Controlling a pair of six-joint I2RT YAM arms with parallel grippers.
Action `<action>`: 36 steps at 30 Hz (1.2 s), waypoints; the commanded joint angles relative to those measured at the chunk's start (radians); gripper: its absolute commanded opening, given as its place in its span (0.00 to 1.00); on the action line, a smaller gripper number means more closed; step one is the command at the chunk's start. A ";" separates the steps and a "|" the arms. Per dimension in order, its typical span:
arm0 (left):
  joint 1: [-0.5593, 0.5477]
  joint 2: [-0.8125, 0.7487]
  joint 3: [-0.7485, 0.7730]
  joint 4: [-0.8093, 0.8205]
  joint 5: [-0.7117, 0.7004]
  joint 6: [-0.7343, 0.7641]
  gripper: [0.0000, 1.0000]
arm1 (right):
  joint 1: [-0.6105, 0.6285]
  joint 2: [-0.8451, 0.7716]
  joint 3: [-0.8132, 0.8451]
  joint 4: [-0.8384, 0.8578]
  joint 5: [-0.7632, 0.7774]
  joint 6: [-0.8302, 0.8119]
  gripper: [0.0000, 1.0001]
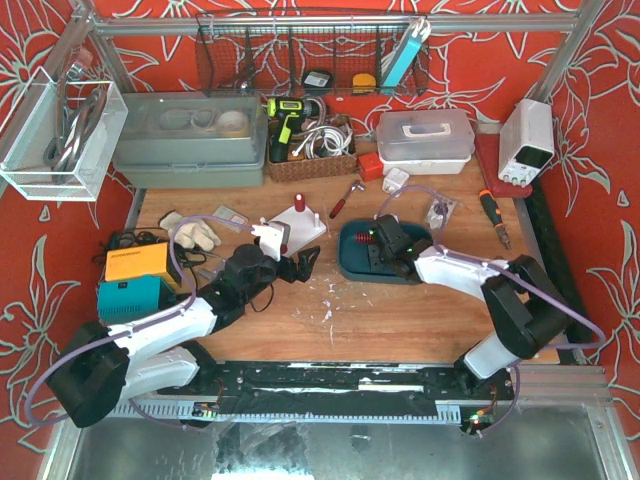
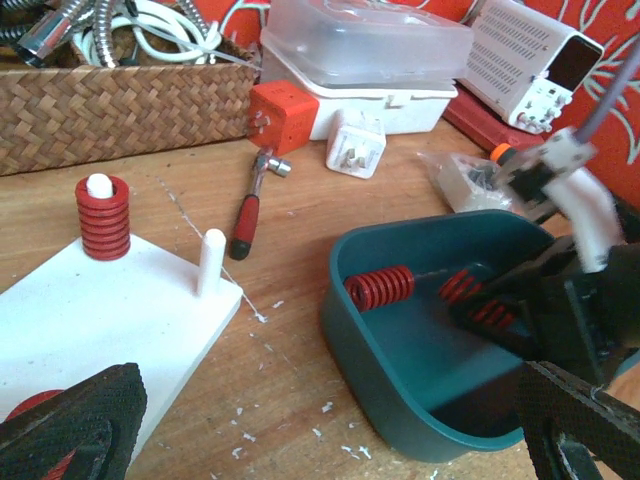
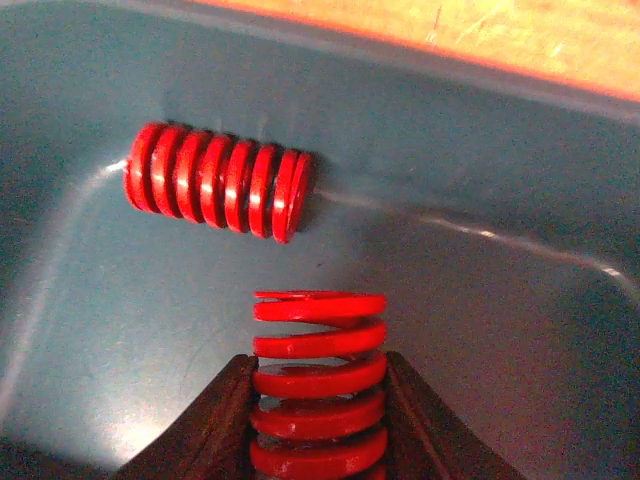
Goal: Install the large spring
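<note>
My right gripper is down inside the teal tray and is shut on a thick red spring, with brown fingers pressed on both sides of its coils. A second, narrower red spring lies on its side on the tray floor beyond it. In the top view the right gripper is over the tray. My left gripper hangs open and empty between the tray and the white peg plate. The plate carries two red springs and a bare peg.
A red-handled ratchet, an orange cube and a white adapter lie behind the plate and tray. A wicker basket, a plastic box and a power supply line the back. A screwdriver lies right.
</note>
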 commanded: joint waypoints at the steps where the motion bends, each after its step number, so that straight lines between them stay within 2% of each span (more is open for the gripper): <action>1: -0.004 -0.025 0.010 -0.007 -0.047 0.007 1.00 | -0.005 -0.127 -0.042 0.022 0.036 -0.064 0.12; 9: -0.004 -0.050 -0.002 -0.009 -0.128 -0.024 1.00 | 0.023 -0.348 -0.136 0.109 -0.026 -0.177 0.07; 14: -0.004 -0.064 0.010 -0.067 -0.216 -0.104 1.00 | 0.093 -0.450 -0.180 0.169 -0.068 -0.274 0.06; 17: -0.003 -0.105 0.015 -0.124 -0.203 -0.148 1.00 | 0.155 -0.494 -0.207 0.221 -0.069 -0.332 0.04; 22: -0.001 -0.169 0.010 -0.171 -0.025 -0.151 0.98 | 0.262 -0.539 -0.265 0.346 -0.104 -0.426 0.01; 27: -0.002 -0.220 0.012 -0.175 0.180 -0.175 0.77 | 0.318 -0.544 -0.311 0.460 -0.139 -0.465 0.01; 29: -0.001 -0.216 0.023 -0.177 0.268 -0.196 0.73 | 0.341 -0.546 -0.332 0.509 -0.149 -0.489 0.00; 32: -0.003 -0.192 0.055 -0.201 0.384 -0.223 0.69 | 0.381 -0.550 -0.348 0.540 -0.142 -0.526 0.00; 36: -0.003 -0.153 0.084 -0.217 0.433 -0.255 0.68 | 0.426 -0.558 -0.361 0.569 -0.125 -0.571 0.00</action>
